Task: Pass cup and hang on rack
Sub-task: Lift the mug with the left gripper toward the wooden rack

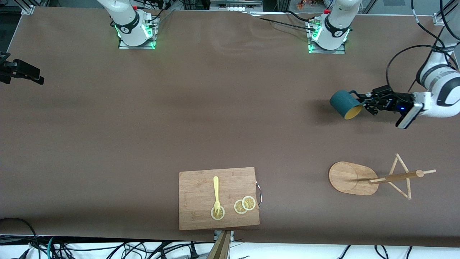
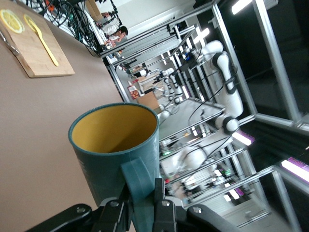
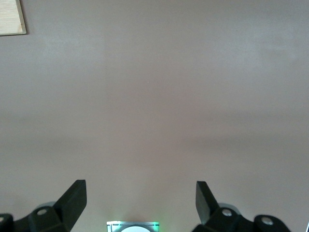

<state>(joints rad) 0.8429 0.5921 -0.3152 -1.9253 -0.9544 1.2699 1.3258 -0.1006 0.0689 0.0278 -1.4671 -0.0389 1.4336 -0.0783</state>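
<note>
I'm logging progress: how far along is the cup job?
Done: the left gripper has the cup by its handle, jaws shut, above the table. Left: hanging it on the rack, whose pegs are bare. The right gripper waits open.

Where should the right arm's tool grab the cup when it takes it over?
Probably the cup's round body or rim, coming from the right arm's end. The left tool is shut on the handle, and the body points that way, unobstructed.

Cup [image 2: 113,150] handle clamped (jaws tight).
</note>
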